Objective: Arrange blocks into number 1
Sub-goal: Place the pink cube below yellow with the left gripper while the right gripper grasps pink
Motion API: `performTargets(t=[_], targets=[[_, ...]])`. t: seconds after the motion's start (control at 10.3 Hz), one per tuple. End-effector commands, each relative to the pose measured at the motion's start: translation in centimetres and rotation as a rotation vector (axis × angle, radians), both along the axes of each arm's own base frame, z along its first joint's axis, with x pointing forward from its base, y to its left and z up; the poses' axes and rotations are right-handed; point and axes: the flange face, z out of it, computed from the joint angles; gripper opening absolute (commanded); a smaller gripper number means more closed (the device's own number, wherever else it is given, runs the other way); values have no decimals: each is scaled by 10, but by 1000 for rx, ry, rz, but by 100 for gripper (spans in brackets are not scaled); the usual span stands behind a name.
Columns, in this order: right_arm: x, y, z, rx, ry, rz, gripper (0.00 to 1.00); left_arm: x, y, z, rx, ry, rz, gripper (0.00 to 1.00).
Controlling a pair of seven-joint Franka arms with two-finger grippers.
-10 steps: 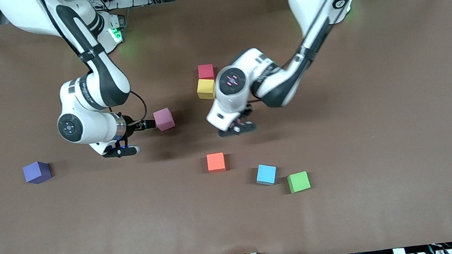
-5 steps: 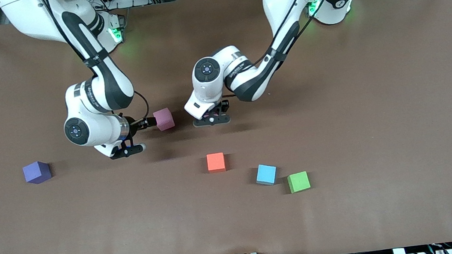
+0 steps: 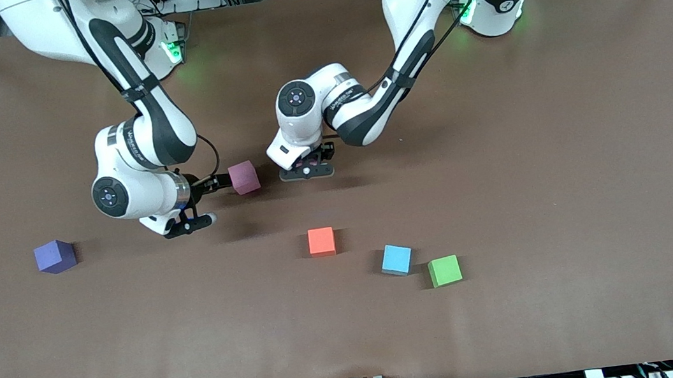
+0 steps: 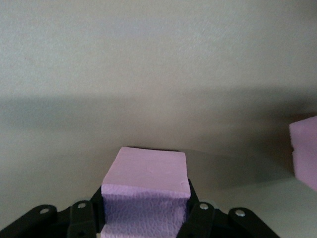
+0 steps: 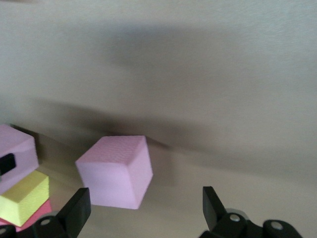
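Since the earlier frame, left gripper (image 3: 306, 168) has shifted toward the right arm's end, now hiding the yellow and red blocks; clamped on a pink block (image 4: 146, 186). Right gripper (image 3: 221, 182) spread wide beside second pink block (image 3: 244, 177). Orange block (image 3: 321, 241) untouched.

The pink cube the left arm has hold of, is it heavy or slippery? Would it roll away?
Probably light: the held pink block shows pebbled, foam-like faces. Its matte skin likely grips well in the left end effector. Flat sides and square edges should keep it from rolling. The right end effector, open, is beside the other pink block.
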Motion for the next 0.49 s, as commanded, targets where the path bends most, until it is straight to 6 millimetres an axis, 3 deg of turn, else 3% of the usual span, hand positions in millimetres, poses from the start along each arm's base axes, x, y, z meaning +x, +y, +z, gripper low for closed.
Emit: performTargets(t=[0.0, 0.39], targets=[[-8, 11, 2, 25, -10, 11, 100, -10, -6, 1, 37, 9, 5, 0], [-19, 14, -10, 15, -6, 19, 100, -30, -17, -2, 50, 26, 17, 0]])
